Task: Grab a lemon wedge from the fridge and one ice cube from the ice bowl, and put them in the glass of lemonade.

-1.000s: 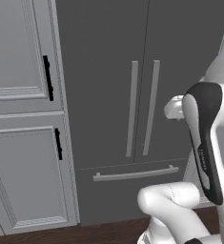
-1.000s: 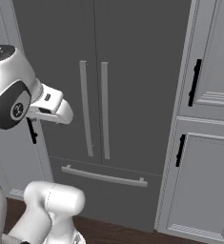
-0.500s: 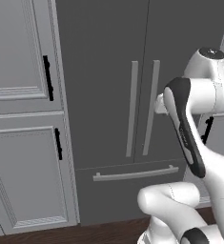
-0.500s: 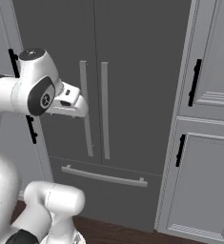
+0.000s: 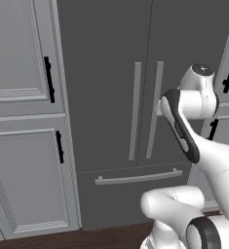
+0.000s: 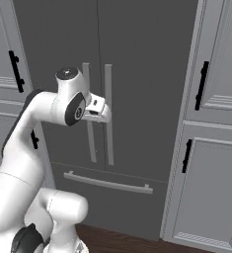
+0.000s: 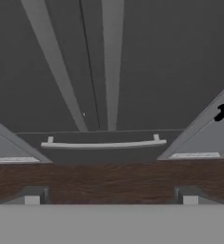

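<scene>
The fridge [image 5: 101,73] [image 6: 137,59] [image 7: 156,71] stands straight ahead with both doors shut. Its two long pale bar handles [image 5: 135,112] [image 6: 107,113] [image 7: 111,62] run down the middle. My gripper [image 7: 111,198] is open and empty, its fingertips [image 7: 32,198] far apart. In the right base view my hand [image 6: 96,109] hovers just in front of those handles at mid-height, pointing down along the door. The lemon wedge, the ice bowl and the glass of lemonade are out of view.
The lower drawer's horizontal bar [image 5: 138,177] [image 6: 107,183] [image 7: 104,144] runs below the doors. Pale grey panelled cabinets with black handles flank the fridge [image 5: 18,121] [image 6: 211,123]. Dark wooden floor [image 7: 108,181] lies below.
My arm has folded down and forward, carrying the hand sideways to the fridge's centre handles. The fridge doors stay shut and the gripper stays open.
</scene>
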Controlling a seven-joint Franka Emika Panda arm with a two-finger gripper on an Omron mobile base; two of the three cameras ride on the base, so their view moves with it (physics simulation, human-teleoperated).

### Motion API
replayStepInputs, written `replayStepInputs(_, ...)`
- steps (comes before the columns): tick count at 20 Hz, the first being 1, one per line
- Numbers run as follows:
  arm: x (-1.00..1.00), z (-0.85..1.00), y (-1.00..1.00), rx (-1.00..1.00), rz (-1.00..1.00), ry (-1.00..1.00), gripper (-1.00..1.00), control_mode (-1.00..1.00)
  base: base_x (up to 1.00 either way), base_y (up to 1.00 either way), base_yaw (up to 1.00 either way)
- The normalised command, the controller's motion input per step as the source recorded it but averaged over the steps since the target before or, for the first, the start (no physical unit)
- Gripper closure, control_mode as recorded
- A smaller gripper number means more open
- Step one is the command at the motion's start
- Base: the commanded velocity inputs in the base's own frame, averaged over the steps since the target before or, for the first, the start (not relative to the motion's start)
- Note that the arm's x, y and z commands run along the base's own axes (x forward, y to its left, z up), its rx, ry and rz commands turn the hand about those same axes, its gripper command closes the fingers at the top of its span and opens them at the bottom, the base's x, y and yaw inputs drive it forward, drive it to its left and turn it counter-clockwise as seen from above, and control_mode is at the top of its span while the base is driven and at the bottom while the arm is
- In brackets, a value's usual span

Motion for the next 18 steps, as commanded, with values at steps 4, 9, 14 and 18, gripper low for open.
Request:
replayStepInputs(4, 0.94, -0.19, -0.03, 0.0, 0.0, -0.02, -1.0, -1.0, 0.0, 0.0, 0.0)
replayStepInputs(9, 0.92, -0.29, 0.0, 0.0, 0.0, 0.0, -1.0, -1.0, 0.0, 0.0, 0.0)
replayStepInputs(14, 0.66, -0.43, 0.0, 0.0, 0.0, 0.0, -1.0, -1.0, 0.0, 0.0, 0.0)
replayStepInputs(18, 0.38, -0.19, -0.03, 0.0, 0.0, 0.0, -1.0, -1.0, 0.0, 0.0, 0.0)
